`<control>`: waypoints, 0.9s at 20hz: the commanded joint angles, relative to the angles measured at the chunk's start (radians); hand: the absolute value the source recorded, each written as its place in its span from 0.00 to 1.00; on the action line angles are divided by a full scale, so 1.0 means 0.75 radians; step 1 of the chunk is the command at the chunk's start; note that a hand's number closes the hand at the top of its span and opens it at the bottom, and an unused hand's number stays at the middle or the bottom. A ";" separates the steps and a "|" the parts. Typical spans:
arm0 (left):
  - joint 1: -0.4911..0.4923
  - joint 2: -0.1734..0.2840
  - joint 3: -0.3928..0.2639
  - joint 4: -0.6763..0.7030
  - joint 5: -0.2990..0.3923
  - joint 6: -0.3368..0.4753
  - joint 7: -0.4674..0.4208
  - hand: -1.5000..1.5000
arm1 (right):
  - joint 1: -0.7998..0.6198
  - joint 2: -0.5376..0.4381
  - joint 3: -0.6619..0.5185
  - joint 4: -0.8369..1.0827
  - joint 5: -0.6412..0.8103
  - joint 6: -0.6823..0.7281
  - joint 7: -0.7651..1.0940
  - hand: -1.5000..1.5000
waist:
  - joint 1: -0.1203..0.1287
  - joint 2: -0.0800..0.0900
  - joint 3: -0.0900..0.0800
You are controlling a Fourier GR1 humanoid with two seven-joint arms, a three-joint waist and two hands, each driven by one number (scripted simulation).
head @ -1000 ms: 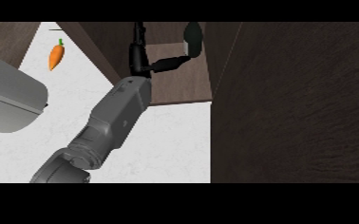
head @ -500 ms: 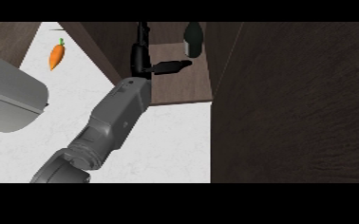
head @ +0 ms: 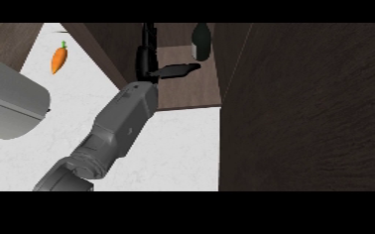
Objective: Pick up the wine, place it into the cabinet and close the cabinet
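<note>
so the wine (head: 201, 42) stands inside the cabinet (head: 187, 87), placing done. the one hand (head: 157, 64) in view, seemingly the left, hangs beside it with straight fingers, holding nothing; closing the door (head: 300, 109) remains.

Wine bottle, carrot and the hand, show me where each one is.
wine bottle (head: 201, 42), head view, on its dark body inside the cabinet
carrot (head: 58, 58), head view, on its orange root
left hand (head: 174, 71), head view, on its thumb

You have nothing to read here: no text, brand, number or sign shows on the bottle (head: 201, 40), the cabinet (head: 307, 109) or the bench (head: 176, 148).
</note>
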 commanded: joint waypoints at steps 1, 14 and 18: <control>0.145 0.002 -0.037 -0.014 0.092 -0.044 -0.040 0.00 | 0.001 0.001 0.009 -0.107 -0.023 -0.042 0.083 0.00 | 0.010 -0.013 -0.002; 0.411 0.002 -0.542 -0.601 0.389 0.189 0.149 0.00 | 0.096 -0.008 0.008 -0.150 0.017 -0.037 0.034 0.00 | 0.067 -0.029 0.000; 0.582 0.002 -0.795 -0.855 0.463 0.405 0.118 0.00 | 0.025 -0.020 -0.008 -0.113 0.018 -0.066 0.058 0.00 | 0.075 -0.026 -0.001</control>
